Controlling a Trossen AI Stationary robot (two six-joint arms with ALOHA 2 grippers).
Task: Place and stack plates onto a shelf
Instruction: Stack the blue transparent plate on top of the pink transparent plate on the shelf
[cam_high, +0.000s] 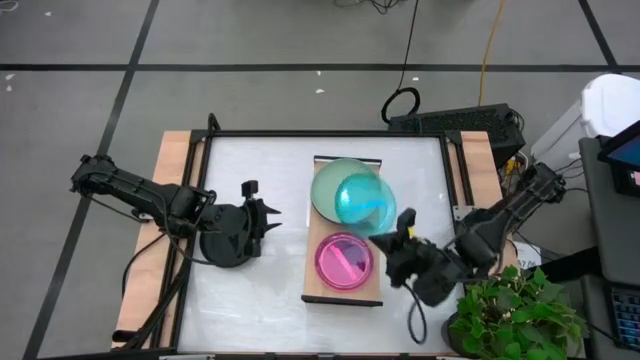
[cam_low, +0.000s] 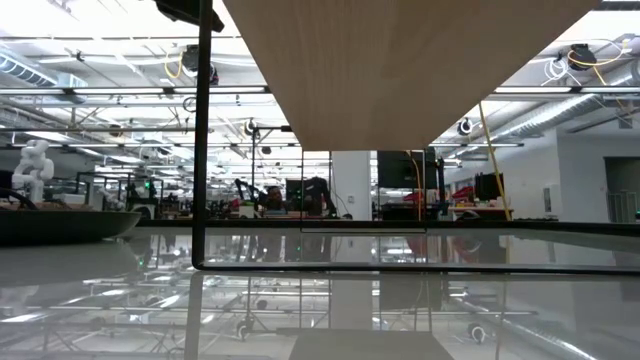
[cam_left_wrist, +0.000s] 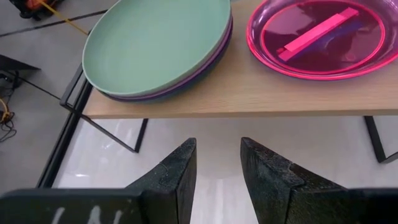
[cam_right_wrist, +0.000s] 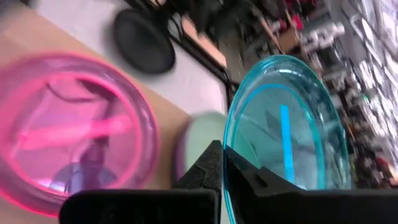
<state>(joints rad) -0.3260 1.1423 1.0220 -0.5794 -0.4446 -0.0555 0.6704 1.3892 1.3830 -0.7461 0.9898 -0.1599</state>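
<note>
The shelf is a light-wood board in the middle of the table. A sage-green plate lies on a purple plate at its far end. A pink plate lies at its near end. A cyan-blue plate hangs tilted over the green one, with my right gripper shut on it. A black plate rests on the white tabletop at the left. Above it my left gripper stands open, facing the shelf's long side, with nothing between its fingers. My right gripper pinches the cyan-blue plate's rim between its two fingers, one on the plate's inner face and one on its underside. It comes from the table's near right, slanting a little downward. The plate is lifted clear of the shelf and steeply tilted.
The shelf stands on a thin dark frame, with open room under the board. A potted plant stands at the table's near right corner. Wooden strips run along the table's left and right edges.
</note>
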